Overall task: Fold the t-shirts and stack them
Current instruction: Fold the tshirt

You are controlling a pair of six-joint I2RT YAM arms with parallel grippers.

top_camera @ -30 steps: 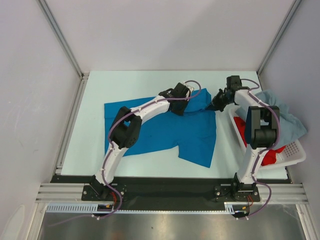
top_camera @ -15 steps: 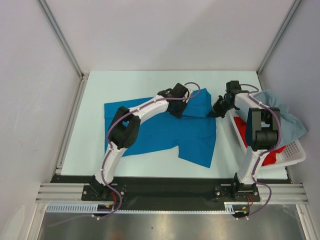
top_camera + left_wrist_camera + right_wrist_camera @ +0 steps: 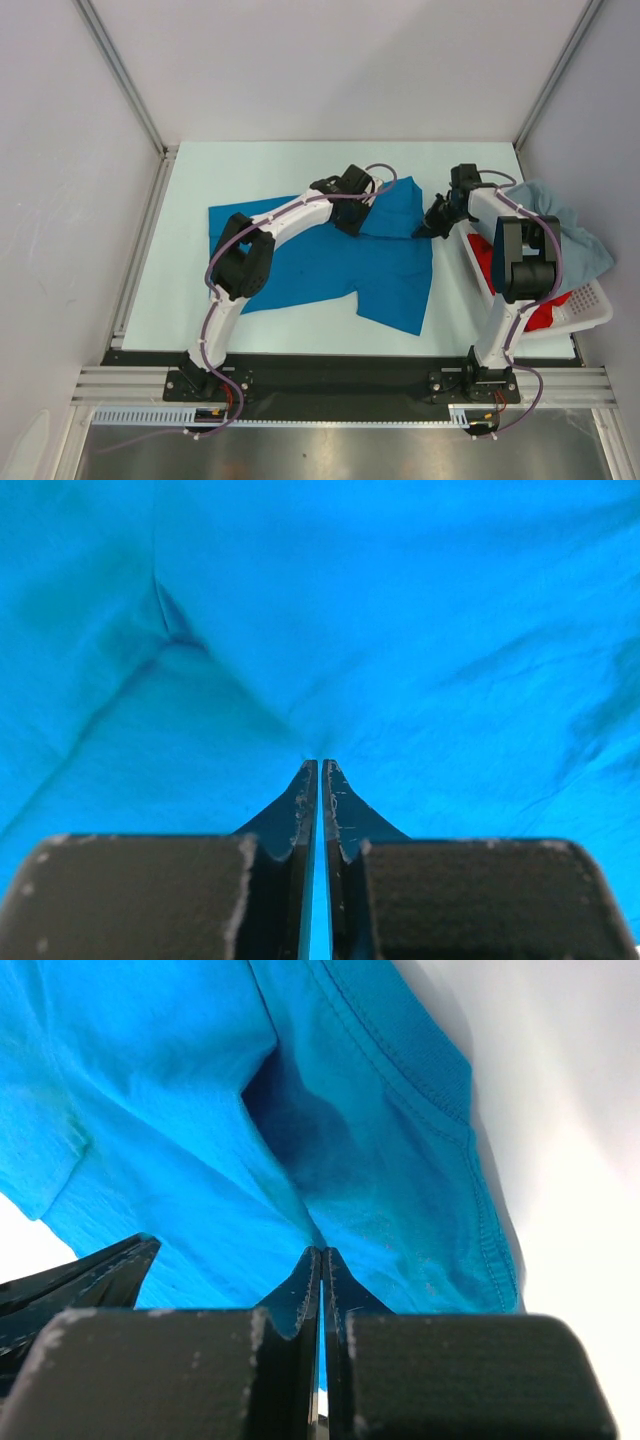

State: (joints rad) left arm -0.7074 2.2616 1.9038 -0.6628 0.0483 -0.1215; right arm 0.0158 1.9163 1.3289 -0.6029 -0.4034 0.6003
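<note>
A bright blue t-shirt (image 3: 330,270) lies spread over the middle of the table. Its far right part is folded over. My left gripper (image 3: 347,224) presses down on that fold. In the left wrist view its jaws (image 3: 320,763) stand only a sliver apart, and the blue cloth (image 3: 400,630) puckers at their tips. My right gripper (image 3: 427,224) is at the shirt's right edge. It (image 3: 321,1250) is shut on a raised pinch of the blue cloth (image 3: 200,1140) near a stitched hem. The red t-shirt (image 3: 483,255) and the pale grey-blue t-shirt (image 3: 570,235) lie in the basket.
A white slatted basket (image 3: 590,315) stands at the table's right edge, close beside my right arm. The grey-blue shirt hangs over its far rim. Aluminium posts and white walls enclose the table on three sides.
My right gripper has drawn slightly nearer, taking the shirt's edge along. The left gripper has stayed on the fold, and its jaws have stayed nearly shut.
</note>
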